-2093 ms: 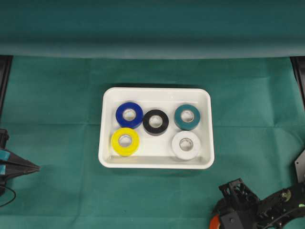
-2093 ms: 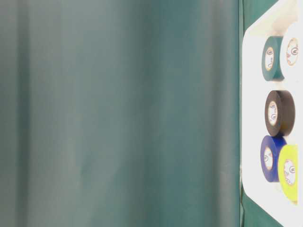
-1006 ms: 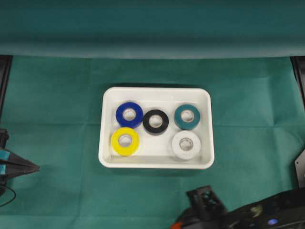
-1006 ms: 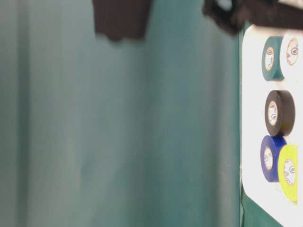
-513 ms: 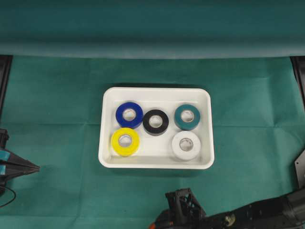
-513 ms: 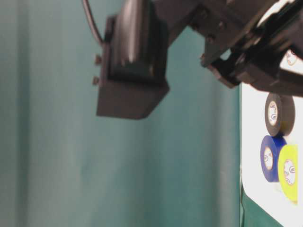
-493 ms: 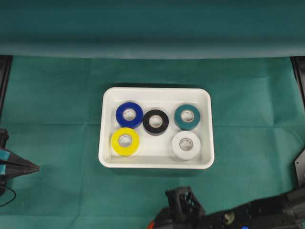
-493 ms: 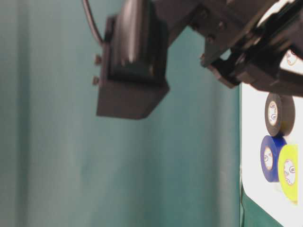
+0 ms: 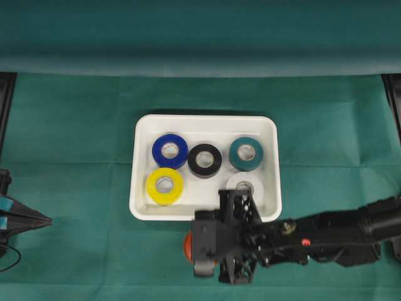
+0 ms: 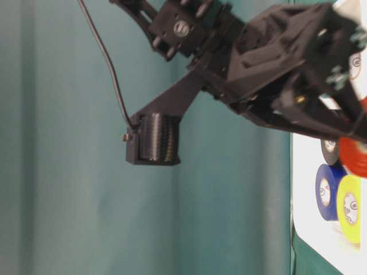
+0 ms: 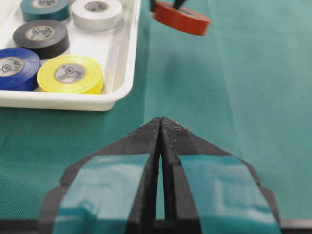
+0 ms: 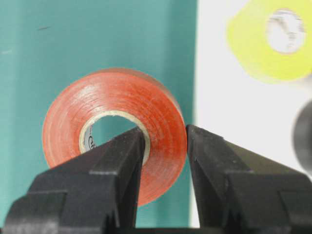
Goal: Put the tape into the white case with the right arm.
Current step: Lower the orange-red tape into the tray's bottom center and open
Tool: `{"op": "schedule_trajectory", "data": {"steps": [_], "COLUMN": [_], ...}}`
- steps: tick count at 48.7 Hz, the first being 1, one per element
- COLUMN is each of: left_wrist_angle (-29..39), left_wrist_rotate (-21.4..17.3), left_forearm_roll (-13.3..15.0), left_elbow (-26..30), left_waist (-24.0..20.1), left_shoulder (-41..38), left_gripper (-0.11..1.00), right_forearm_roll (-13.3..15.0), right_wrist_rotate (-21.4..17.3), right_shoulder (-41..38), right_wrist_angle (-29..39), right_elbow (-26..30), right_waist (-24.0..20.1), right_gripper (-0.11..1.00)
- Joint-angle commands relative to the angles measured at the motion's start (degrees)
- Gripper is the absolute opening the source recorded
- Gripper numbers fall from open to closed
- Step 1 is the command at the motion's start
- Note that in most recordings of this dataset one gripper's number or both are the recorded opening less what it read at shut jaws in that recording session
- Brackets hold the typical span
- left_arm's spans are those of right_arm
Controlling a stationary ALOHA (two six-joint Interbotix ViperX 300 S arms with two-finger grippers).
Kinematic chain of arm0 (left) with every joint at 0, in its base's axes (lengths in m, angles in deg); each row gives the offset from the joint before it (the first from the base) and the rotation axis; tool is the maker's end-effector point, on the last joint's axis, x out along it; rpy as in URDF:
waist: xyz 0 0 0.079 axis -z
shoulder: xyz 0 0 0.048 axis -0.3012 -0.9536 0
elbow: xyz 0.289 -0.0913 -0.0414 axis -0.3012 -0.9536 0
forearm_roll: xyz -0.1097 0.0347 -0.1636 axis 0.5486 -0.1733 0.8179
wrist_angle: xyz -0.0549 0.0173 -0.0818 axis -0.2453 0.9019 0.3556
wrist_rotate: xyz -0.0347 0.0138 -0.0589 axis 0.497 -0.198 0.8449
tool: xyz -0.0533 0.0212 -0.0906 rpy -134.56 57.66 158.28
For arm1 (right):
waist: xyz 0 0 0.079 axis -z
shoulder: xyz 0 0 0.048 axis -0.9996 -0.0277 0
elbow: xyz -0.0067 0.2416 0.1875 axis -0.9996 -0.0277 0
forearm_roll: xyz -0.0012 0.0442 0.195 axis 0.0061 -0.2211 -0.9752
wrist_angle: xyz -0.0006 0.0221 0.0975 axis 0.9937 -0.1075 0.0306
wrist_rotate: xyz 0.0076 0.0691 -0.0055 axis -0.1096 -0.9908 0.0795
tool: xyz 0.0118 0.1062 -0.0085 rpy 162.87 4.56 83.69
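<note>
Glossy white case holding blue, black, teal, yellow, white rolls, right gripper pinching round red tape, left gripper pressed together.

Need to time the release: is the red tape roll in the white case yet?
Out. The red tape roll, pinched by the right gripper, hangs over green cloth beside the white case.

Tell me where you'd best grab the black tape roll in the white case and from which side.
Grip the black tape roll from straight above, one finger down its open core, the other outside its wall. It lies flat in the white case, so the hole faces up. Take the outer wall on the side toward the case's far rim, which looks barest; the blue roll and teal roll flank it closely.
</note>
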Motion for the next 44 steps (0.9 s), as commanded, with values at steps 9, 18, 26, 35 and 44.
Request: {"op": "schedule_trajectory", "data": {"steps": [9,18,26,35,44], "left_wrist_angle": [-0.44,-0.44,-0.44,-0.44,-0.35], "left_wrist_rotate": [0.00,0.00,0.00,0.00,0.00], "left_forearm_roll": [0.09,0.00,0.00,0.00,0.00], "left_elbow": [0.79,0.79,0.79,0.79,0.79], "left_waist": [-0.09,-0.09,-0.09,-0.09,-0.09], "left_shoulder": [-0.97,-0.97,-0.97,-0.97,-0.97], "left_gripper": [0.00,0.00,0.00,0.00,0.00], "right_forearm_roll": [0.97,1.49,2.20,2.20,2.20], "right_wrist_rotate": [1.05,2.64,2.90,2.90,2.81], "right_shoulder": [2.20,2.20,2.20,2.20,2.20], "right_wrist_angle": [-0.09,-0.35,-0.88,-1.93,-2.90], "right_elbow": [1.05,0.88,0.79,0.26,-0.53], "right_waist": [4.83,8.61,11.78,13.27,13.27], "right_gripper": [0.01,0.01,0.01,0.01,0.01]}}
